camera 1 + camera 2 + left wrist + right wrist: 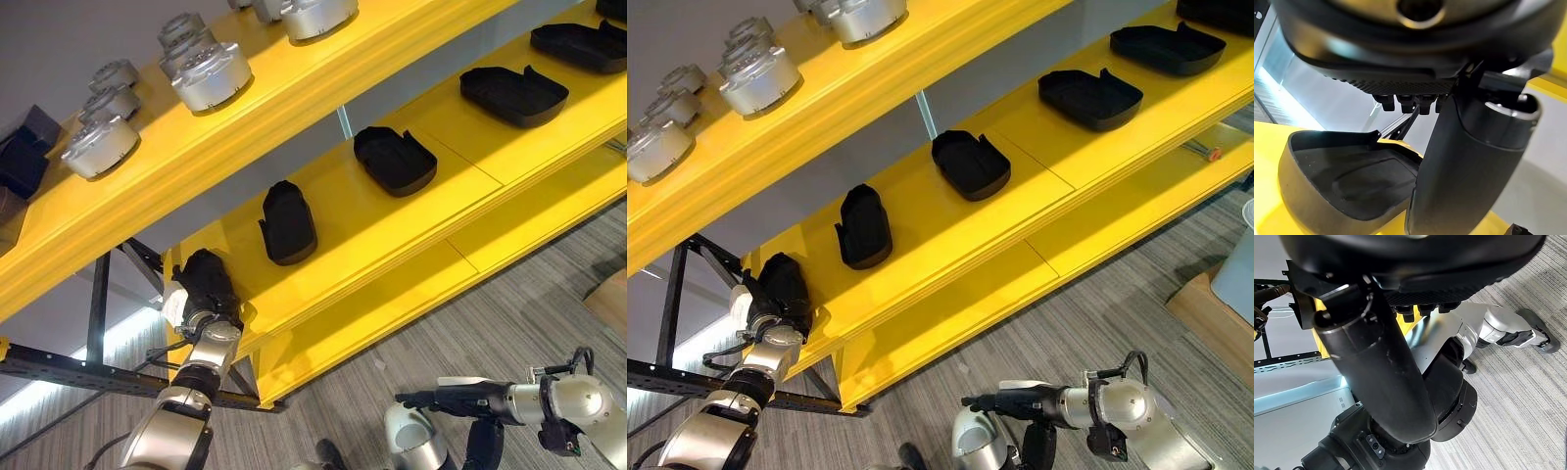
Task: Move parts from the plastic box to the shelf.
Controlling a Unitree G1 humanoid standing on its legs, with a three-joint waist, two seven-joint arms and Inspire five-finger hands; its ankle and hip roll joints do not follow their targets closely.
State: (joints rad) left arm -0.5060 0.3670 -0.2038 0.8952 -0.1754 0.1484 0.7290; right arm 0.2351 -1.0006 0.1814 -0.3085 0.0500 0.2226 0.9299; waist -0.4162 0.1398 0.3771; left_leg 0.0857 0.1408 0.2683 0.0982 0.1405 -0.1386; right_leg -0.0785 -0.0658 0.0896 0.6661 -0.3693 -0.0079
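A yellow metal shelf [431,245] with several tiers is seen from the head views. On its middle tier a row of black moulded plastic shell parts [396,160] is laid out, spaced well apart from each other. On the top tier round silver-grey metal parts [211,75] are grouped near the front edge.

The left hand [204,286] is raised to the left end of the middle tier, where it is open at one more black shell part [1347,181]. In the left wrist view the thumb [1469,161] stands in front of that part, the fingertips [1410,103] are seen past its far edge, and the part's hollow side is turned toward the palm. The part lies on the yellow shelf surface. The neighbouring shell part [288,222] lies near it on the same tier, not touching.

The right hand [456,399] is held low over the grey striped carpet [529,323], well apart from the shelf, with fingers extended roughly straight and nothing held. A tan cardboard box corner [609,299] is seen at the right edge on the floor. A black perforated metal frame [59,367] is seen beside the shelf's left end.
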